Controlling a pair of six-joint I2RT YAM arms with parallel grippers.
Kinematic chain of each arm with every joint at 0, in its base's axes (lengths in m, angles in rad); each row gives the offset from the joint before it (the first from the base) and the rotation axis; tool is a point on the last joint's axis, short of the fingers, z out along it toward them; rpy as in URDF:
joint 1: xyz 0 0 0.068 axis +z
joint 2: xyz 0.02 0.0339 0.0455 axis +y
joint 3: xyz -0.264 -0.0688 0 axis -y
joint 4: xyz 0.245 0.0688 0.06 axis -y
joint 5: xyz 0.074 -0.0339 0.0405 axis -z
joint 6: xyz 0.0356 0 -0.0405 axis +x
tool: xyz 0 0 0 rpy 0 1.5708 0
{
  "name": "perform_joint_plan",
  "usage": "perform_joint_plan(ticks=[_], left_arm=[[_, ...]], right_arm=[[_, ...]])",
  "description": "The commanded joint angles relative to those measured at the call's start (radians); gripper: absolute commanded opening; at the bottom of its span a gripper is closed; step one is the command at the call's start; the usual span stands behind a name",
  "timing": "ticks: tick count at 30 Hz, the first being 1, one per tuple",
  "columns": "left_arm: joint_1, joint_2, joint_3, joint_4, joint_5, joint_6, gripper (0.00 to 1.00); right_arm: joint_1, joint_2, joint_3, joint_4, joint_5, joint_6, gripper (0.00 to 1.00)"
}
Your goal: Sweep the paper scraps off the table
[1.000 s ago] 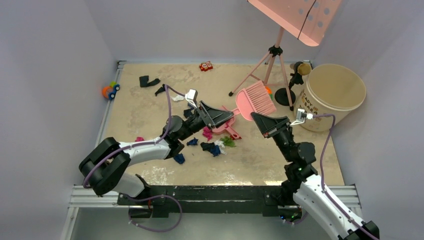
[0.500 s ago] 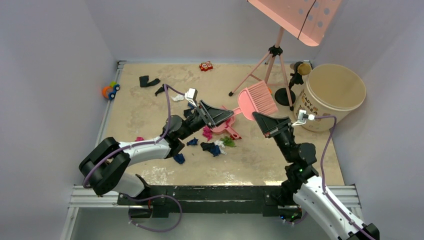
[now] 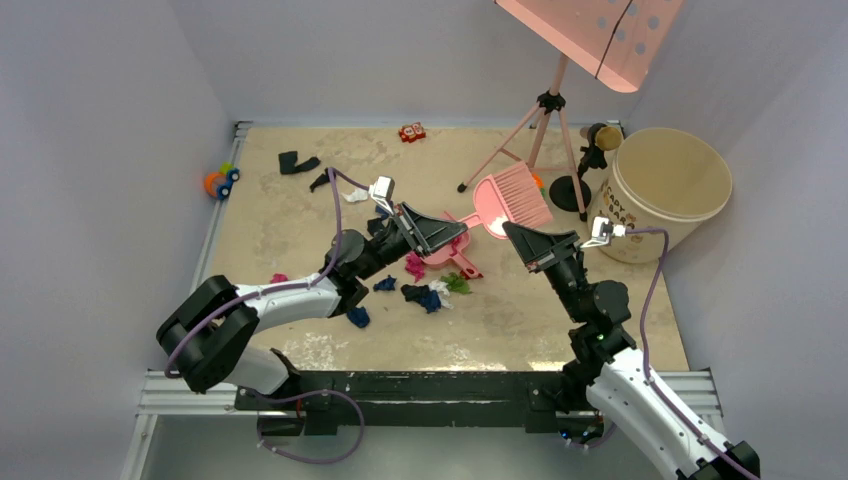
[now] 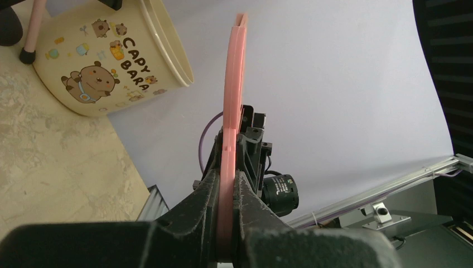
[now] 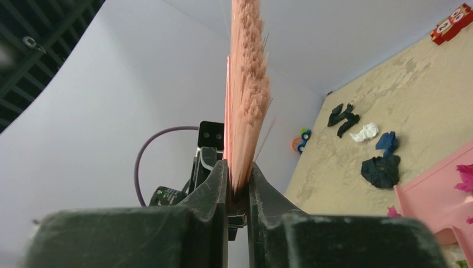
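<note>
My left gripper point(image 3: 455, 236) is shut on the handle of a pink brush, above a pink dustpan point(image 3: 447, 253), which lies at the table's middle; in the left wrist view the handle point(image 4: 232, 106) stands edge-on between the fingers. My right gripper point(image 3: 512, 233) is shut on the same brush point(image 3: 513, 198), held bristles-up just right of the dustpan; the bristles point(image 5: 245, 84) rise from the jaws. Paper scraps lie in a cluster point(image 3: 427, 293) in front of the dustpan, with a magenta wad point(image 3: 413, 266), a green one point(image 3: 458, 284), a blue one point(image 3: 358, 317), black strips point(image 3: 298, 162) and a white wad point(image 3: 355, 196) farther left.
A cream bucket point(image 3: 665, 185) stands at the right edge. A pink music stand's tripod point(image 3: 545, 110) and a black round base point(image 3: 570, 192) stand behind the brush. A red-and-white block point(image 3: 411, 131) lies at the back, an orange-blue-green toy point(image 3: 221, 181) at the left rail.
The right gripper and brush shifted very slightly. The left arm, the dustpan and the scraps have not visibly moved.
</note>
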Motion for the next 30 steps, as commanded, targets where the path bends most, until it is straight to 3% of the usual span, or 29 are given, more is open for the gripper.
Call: perform_joint_plan(ticks=[1, 2, 3, 4, 7, 10, 14, 17, 19, 22, 28, 30], left_arm=[[-0.007, -0.068, 0.034, 0.023, 0.013, 0.019, 0.0], [-0.003, -0.085, 0.036, -0.007, 0.019, 0.031, 0.0], [0.005, -0.107, 0.038, -0.046, 0.037, 0.046, 0.0], [0.014, -0.134, 0.04, -0.092, 0.048, 0.064, 0.0], [0.046, -0.281, 0.027, -0.351, 0.031, 0.145, 0.0], [0.076, -0.452, 0.072, -0.795, -0.072, 0.294, 0.0], [0.079, -0.572, 0.324, -1.542, -0.41, 0.545, 0.0], [0.08, -0.548, 0.507, -1.883, -0.594, 0.667, 0.0], [0.08, -0.516, 0.634, -2.103, -0.701, 0.654, 0.0], [0.08, -0.519, 0.691, -2.26, -0.811, 0.623, 0.0], [0.08, -0.656, 0.579, -2.179, -0.837, 0.811, 0.0], [0.08, -0.662, 0.575, -2.226, -0.905, 0.815, 0.0]], right_arm=[[-0.002, 0.008, 0.039, -0.045, 0.014, -0.051, 0.41], [-0.002, 0.004, 0.055, -0.091, 0.023, -0.058, 0.68], [-0.002, 0.003, 0.075, -0.132, 0.027, -0.079, 0.86], [-0.002, 0.004, 0.095, -0.172, 0.02, -0.117, 0.92], [-0.002, 0.003, 0.163, -0.317, 0.007, -0.257, 0.93], [-0.003, -0.024, 0.202, -0.438, 0.005, -0.416, 0.94], [-0.002, -0.059, 0.208, -0.536, 0.02, -0.632, 0.92], [-0.003, -0.019, 0.185, -0.511, -0.027, -0.762, 0.89], [-0.002, 0.066, 0.188, -0.494, -0.067, -0.81, 0.88], [0.017, 0.259, 0.305, -0.568, -0.087, -0.851, 0.86], [0.17, 0.56, 0.454, -0.617, 0.035, -0.943, 0.81], [0.18, 0.613, 0.466, -0.639, 0.042, -0.941, 0.79]])
